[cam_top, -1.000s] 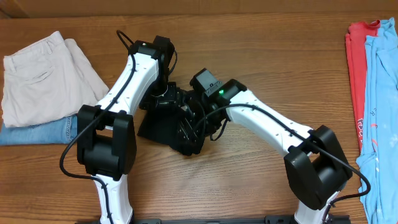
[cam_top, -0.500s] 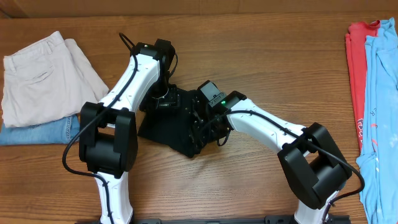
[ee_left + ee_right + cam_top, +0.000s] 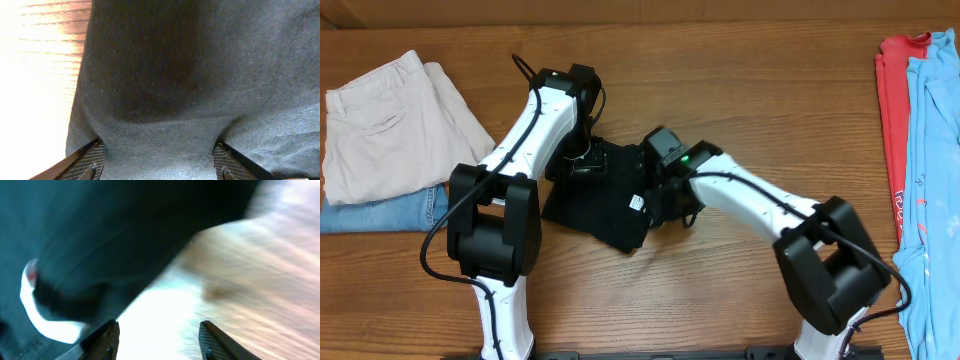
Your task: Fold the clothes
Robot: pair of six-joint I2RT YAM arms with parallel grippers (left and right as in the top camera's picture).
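Observation:
The black shirt [image 3: 592, 208] lies folded into a small dark patch at the middle of the table, its white tag [image 3: 636, 202] showing near its right side. My left gripper [image 3: 582, 165] is down on the shirt's upper left part. In the left wrist view, black cloth [image 3: 160, 75] fills the whole gap between its wide-set fingers [image 3: 92, 161]. My right gripper [image 3: 667, 203] hovers at the shirt's right edge. In the blurred right wrist view its jaws [image 3: 159, 340] stand open over bare wood, with the shirt [image 3: 100, 230] and tag [image 3: 35, 315] to the left.
Cream trousers [image 3: 390, 125] lie on blue jeans [image 3: 380, 212] at the far left. A red garment [image 3: 892, 110] and a light blue one [image 3: 930, 180] lie along the right edge. Both arms cross the table's middle.
My right gripper has pulled back off the shirt toward its right edge, and the white tag now shows. The left arm has stayed in place, its jaws slightly narrower.

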